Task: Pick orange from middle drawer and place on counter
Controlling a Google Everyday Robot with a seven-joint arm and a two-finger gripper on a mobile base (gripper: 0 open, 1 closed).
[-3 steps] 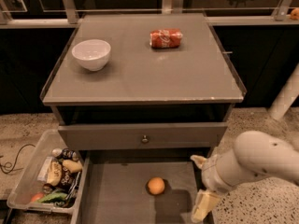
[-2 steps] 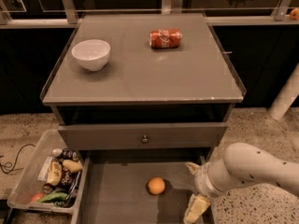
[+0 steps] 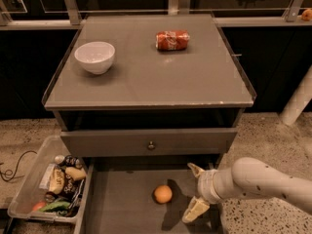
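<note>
Poised low in the middle drawer [image 3: 117,206] with the pincer [image 3: 194,190] spread wide, just beside the orange [image 3: 163,194] and apart from it; finding that orange loose on the bare floor, near mid-drawer; probably light, firm, smooth-skinned, quick to roll; best to close across its widest girth, gently, before lifting to the worktop [image 3: 161,79].

orange [image 3: 163,194]: 1 | middle drawer [image 3: 122,206]: 1 | counter [image 3: 146,79]: 1 | white bowl [image 3: 95,56]: 1 | red crushed soda can [image 3: 172,40]: 1 | drawer front with knob [image 3: 195,141]: 1 | clear plastic bin [image 3: 34,172]: 1, several snack packets | gripper [image 3: 190,193]: 1, fingers spread, over the middle drawer just right of the orange
</note>
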